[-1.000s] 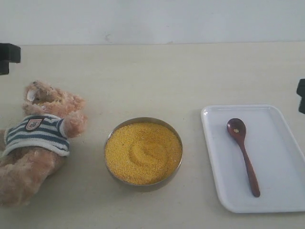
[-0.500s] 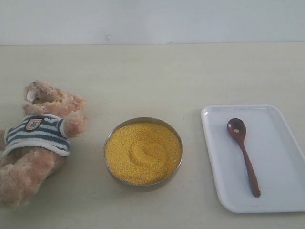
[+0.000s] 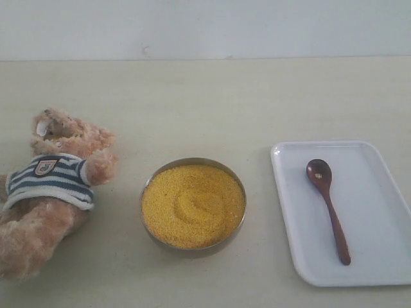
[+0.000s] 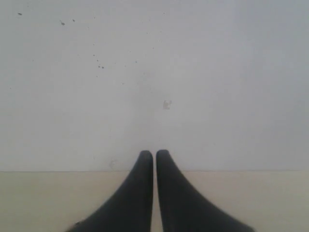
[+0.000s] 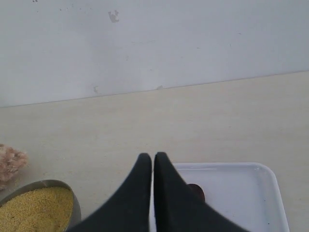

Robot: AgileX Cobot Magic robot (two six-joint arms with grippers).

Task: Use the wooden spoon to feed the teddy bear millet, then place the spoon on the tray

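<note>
Left gripper: two black tapering fingers pressed tip to tip, gripping nothing, aimed at a pale grey wall above a strip of beige table.

Right gripper: likewise closed, fingers together and empty, held over the near end of a white rectangular plastic tray with rounded corners and a low rim. Just beside the fingers in the right wrist view, peeking out, the oval bowl of a small dark reddish-brown wooden spoon. Further off in that view, an edge of a shallow round metal bowl with fine bright-yellow millet, and a tuft of light-brown plush.

In the exterior view, wooden spoon lying flat inside the tray, oval bowl toward the wall, slim handle running to the near edge, a pale speck in its bowl. Left of the tray, apart from it, the metal bowl, filled almost to the rim with millet, surface faintly dimpled. Further left, near the bowl but not touching, a fluffy light-brown teddy bear in a blue-and-white striped shirt with a small chest badge, lying on its back, head toward the wall.
</note>
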